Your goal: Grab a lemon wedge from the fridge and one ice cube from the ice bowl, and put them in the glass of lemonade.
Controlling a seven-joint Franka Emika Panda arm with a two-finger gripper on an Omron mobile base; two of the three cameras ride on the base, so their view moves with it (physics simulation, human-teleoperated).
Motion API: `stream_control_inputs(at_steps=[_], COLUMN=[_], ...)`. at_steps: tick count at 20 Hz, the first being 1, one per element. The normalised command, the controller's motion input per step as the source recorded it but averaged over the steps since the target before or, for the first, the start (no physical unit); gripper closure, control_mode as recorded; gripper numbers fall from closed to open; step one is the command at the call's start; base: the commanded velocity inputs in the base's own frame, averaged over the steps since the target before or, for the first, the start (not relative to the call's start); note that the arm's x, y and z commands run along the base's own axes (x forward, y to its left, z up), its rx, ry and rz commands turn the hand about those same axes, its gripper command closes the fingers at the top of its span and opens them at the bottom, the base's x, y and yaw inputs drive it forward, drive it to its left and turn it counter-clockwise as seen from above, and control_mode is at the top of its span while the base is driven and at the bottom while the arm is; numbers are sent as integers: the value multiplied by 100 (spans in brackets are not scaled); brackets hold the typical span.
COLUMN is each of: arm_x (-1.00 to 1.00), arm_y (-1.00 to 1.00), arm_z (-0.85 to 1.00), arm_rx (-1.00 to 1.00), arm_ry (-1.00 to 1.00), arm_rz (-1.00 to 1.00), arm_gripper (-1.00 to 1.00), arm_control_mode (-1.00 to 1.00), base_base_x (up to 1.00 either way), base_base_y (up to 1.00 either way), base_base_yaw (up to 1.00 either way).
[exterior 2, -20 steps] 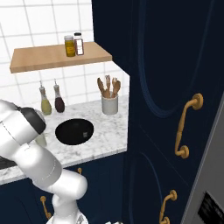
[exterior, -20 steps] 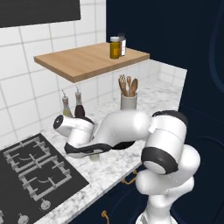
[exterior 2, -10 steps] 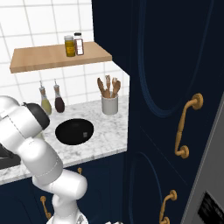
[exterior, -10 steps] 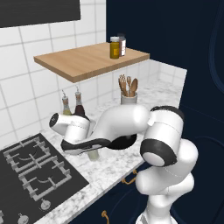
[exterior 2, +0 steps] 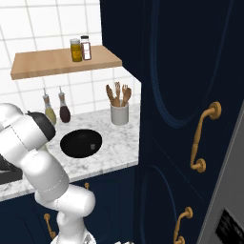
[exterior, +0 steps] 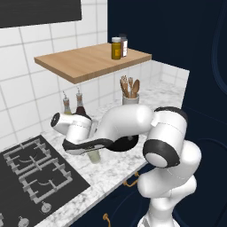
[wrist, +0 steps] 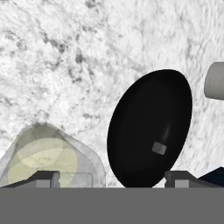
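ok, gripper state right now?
Gripper: open, holding nothing, its fingertips spread above the black round bowl and the clear glass of pale yellow lemonade.

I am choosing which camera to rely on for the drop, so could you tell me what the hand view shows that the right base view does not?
Hand view alone: the glass of lemonade with its pale yellow drink, close by the tool, whose fingertips stand wide apart, and a small grey cube lying inside the black bowl.

Right base view alone: the wooden shelf with two jars, the two bottles, the navy cabinets and the grey fridge edge.

Shared: the black bowl, the marble counter and the utensil crock.
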Motion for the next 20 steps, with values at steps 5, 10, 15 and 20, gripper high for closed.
stream_control_inputs(at_steps=[5, 10, 15, 20], arm_x=[0, 0, 0, 0], arm_y=[-18, 1, 1, 0], arm_z=[-1, -10, -1, -11], arm_rx=[10, 26, 30, 26], arm_ry=[-4, -4, -1, 0], arm_rz=[-5, -16, -19, -14], arm_gripper=[-100, -100, -100, -100], arm_control_mode=[-100, -100, -100, -100], base_base_x=[0, 0, 0, 0], base_base_y=[0, 0, 0, 0], base_base_yaw=[0, 0, 0, 0])
